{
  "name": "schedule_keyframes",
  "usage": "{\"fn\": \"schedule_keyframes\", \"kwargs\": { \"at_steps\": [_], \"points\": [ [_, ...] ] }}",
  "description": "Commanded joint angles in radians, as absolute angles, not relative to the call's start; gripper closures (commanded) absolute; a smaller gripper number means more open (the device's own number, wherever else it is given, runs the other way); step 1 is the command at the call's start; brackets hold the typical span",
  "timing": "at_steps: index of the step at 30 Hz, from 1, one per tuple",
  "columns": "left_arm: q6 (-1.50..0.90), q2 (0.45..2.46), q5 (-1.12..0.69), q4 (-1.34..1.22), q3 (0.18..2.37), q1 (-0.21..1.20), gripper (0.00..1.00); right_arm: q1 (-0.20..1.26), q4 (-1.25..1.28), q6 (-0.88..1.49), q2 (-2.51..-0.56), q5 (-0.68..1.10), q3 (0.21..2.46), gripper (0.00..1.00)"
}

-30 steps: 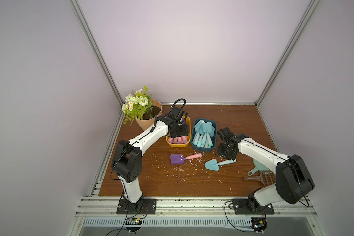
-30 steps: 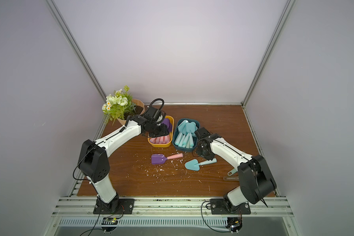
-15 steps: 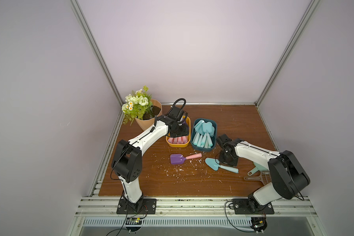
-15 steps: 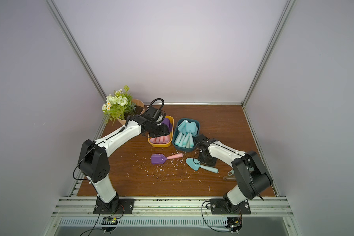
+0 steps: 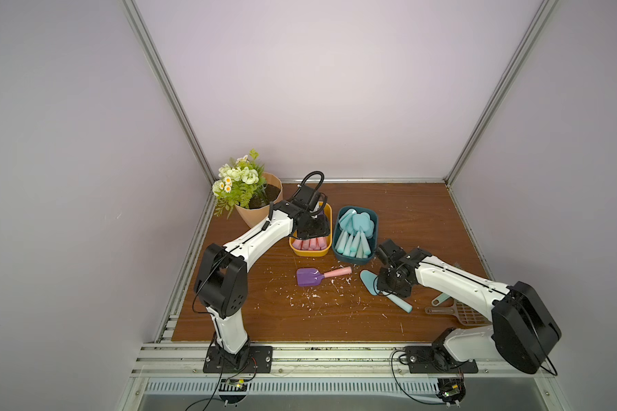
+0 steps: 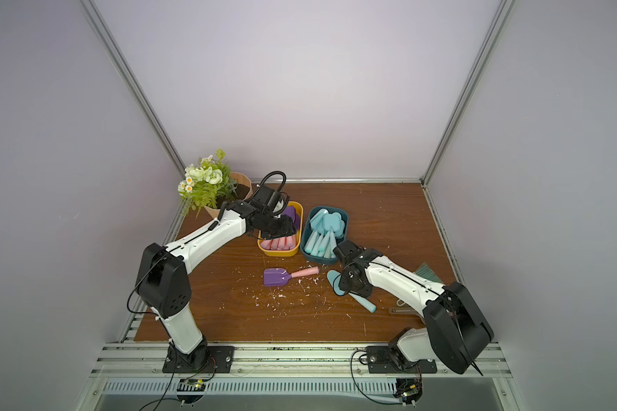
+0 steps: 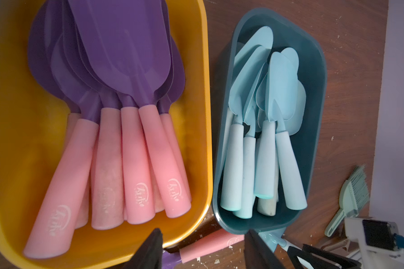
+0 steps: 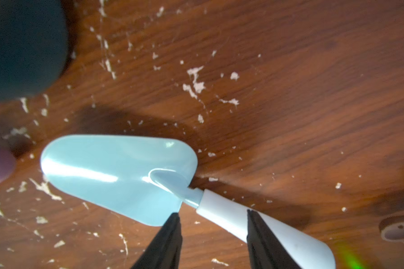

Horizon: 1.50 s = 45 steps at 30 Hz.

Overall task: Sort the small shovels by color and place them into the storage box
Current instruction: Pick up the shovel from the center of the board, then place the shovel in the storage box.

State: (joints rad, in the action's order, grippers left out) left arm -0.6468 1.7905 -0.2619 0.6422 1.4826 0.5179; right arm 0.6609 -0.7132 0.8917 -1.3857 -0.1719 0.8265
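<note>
Slip risk sits with the right hand (image 8: 212, 213): its jaws stand parted and empty over the neck of the turquoise shovel (image 8: 117, 177), which lies flat on the counter (image 5: 406, 220) near the teal box (image 5: 374, 227). The tapered handle runs askew to the jaws, so closing may squirt it loose. The left hand (image 7: 203, 230) hangs parted and empty above the yellow box (image 7: 207, 93); 1 purple shovel (image 5: 310, 277) waits on the counter.
</note>
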Motion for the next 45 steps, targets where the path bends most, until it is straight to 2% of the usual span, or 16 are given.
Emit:
{"fn": "schedule_keyframes", "kwargs": {
  "at_steps": [1,7,12,15,19,22,27,33,40,45],
  "points": [
    [-0.659,1.793,-0.271,0.645,1.455,0.508,0.42,0.679,-0.839,0.835,-1.406,-0.225,0.848,0.46],
    [-0.667,1.802,-0.286,0.640,1.454,0.508,0.42,0.680,-0.854,0.765,-1.453,-0.257,0.834,0.43],
    [-0.664,1.799,-0.283,0.640,1.450,0.507,0.42,0.684,-0.783,0.741,-1.425,-0.158,0.776,0.48],
    [-0.665,1.802,-0.281,0.640,1.453,0.507,0.42,0.689,-0.720,0.747,-1.398,-0.107,0.736,0.59],
    [-0.663,1.804,-0.280,0.640,1.462,0.508,0.42,0.690,-0.680,0.784,-1.384,-0.101,0.713,0.84],
    [-0.657,1.801,-0.271,0.640,1.466,0.507,0.42,0.690,-0.707,0.811,-1.373,-0.131,0.749,0.93],
    [-0.651,1.793,-0.258,0.640,1.468,0.504,0.42,0.690,-0.854,0.873,-1.351,-0.272,0.958,0.95],
    [-0.643,1.783,-0.249,0.640,1.465,0.500,0.42,0.690,-0.934,0.800,-1.477,-0.357,1.305,0.94],
    [-0.621,1.767,-0.243,0.641,1.451,0.482,0.42,0.653,-0.851,0.632,-1.807,-0.254,1.639,0.93],
    [-0.610,1.740,-0.231,0.641,1.417,0.465,0.42,0.643,-0.859,0.602,-2.024,-0.161,1.846,0.93]
  ]
}}
